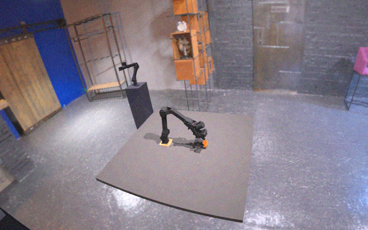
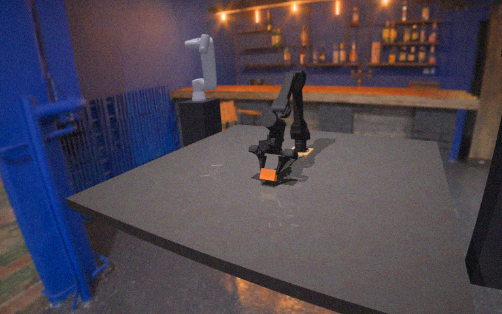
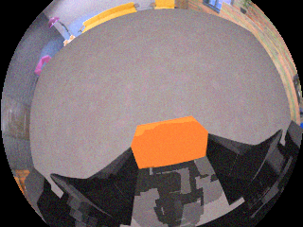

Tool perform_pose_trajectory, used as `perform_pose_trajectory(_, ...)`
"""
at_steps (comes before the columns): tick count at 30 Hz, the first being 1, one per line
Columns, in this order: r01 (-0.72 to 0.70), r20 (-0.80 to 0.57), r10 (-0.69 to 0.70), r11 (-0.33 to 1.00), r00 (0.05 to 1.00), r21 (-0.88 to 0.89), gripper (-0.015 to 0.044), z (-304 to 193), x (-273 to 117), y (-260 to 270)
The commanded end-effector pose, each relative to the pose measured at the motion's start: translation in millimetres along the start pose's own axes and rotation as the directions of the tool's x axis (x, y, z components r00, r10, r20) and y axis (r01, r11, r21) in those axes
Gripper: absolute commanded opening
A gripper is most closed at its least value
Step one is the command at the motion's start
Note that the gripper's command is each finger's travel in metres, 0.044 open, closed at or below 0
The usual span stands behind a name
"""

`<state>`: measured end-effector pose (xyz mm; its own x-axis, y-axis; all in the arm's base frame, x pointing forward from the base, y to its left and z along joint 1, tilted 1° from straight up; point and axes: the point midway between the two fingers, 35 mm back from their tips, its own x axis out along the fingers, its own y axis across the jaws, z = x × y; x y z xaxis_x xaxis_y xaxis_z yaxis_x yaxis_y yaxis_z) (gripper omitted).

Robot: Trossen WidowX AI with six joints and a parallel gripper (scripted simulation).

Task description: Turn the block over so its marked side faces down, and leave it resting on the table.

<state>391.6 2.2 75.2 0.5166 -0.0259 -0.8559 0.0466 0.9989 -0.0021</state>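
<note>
From the top, you see the block [image 1: 205, 143] [image 2: 268, 174] [image 3: 170, 143] beyond the middle of the tabletop [image 1: 189, 173] [image 2: 333, 207] [image 3: 156, 71], well apart from its near edge; outside, your hand [image 1: 201, 141] [image 2: 269, 171] [image 3: 169, 143] grips it, tilted; at the wrist, both fingers flank it.

Arm [image 1: 177, 115] [image 2: 290, 98]: one, black, jointed; rises nearly upright from its foot, bends sharply at a high elbow, then slopes down and outward to a lowered wrist. Gripper [image 1: 201, 143] [image 2: 271, 170] [image 3: 169, 143]: one, black, two-fingered, low and pitched forward; fingers parted, one on each side, closed firmly on a load.
</note>
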Motion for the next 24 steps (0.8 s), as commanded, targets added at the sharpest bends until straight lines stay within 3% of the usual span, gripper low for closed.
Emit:
perform_pose_trajectory(1, 0.004, 0.051, -0.004, 1.000, 0.999, -0.001, 0.0000, -2, -2, -1)
perform_pose_trajectory(24, 0.003, 0.337, -0.002, 1.000, 0.942, -0.004, 0.0000, -5, 37, 1)
